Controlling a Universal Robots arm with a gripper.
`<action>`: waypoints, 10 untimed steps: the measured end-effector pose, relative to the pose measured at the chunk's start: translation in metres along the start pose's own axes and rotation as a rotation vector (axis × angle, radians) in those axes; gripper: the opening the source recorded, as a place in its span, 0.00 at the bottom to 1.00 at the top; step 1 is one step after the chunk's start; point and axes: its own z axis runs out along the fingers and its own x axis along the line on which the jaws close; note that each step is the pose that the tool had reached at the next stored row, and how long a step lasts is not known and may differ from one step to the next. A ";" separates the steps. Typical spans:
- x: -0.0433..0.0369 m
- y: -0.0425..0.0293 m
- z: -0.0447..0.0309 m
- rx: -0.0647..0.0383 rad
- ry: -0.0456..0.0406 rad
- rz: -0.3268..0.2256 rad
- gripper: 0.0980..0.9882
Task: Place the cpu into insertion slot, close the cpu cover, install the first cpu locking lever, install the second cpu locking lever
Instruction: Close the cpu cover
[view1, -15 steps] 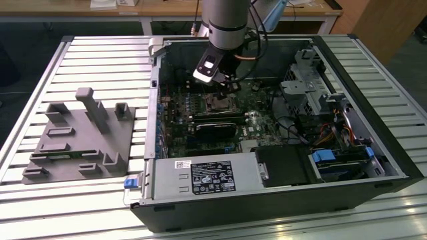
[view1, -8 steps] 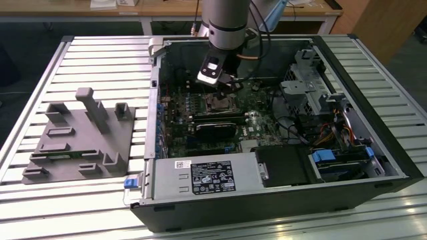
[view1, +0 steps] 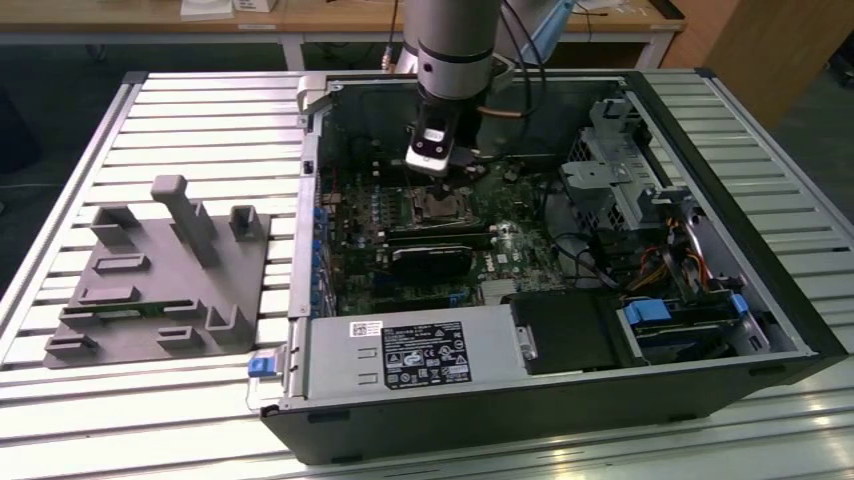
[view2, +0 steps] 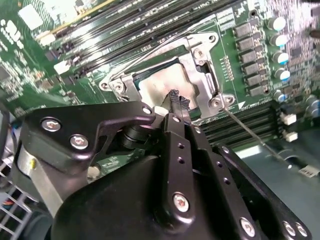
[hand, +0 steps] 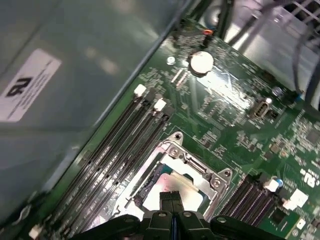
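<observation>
Pale silvery-tan metal is the face of the cpu (view2: 161, 82), and you find it lying flat inside the insertion slot (view1: 437, 205). In the exterior view this slot sits on the green motherboard (view1: 527, 255), at 6 o'clock from the gripper (view2: 177, 99) and just under it. The cpu cover (view2: 204, 75) seems to be down around the chip, with the pale face showing through its window. The two fingers stand together, tip against tip, and I see nothing between them. They are over the chip's edge, but I cannot tell if they touch it. A thin wire locking lever (view2: 250, 131) sticks out free from one corner of the socket. I judge the chip to be light, stiff and fragile, with a slippery face, so you take it by its edges only. The cover looks like thin, springy sheet metal, so you push it on the frame, not on the window.
</observation>
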 end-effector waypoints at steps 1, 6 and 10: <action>0.0000 0.0000 0.0000 0.000 0.0005 -0.018 0.01; 0.0000 0.0000 0.0001 0.001 0.0034 -0.109 0.01; 0.0000 0.0000 0.0002 0.002 0.0056 -0.181 0.01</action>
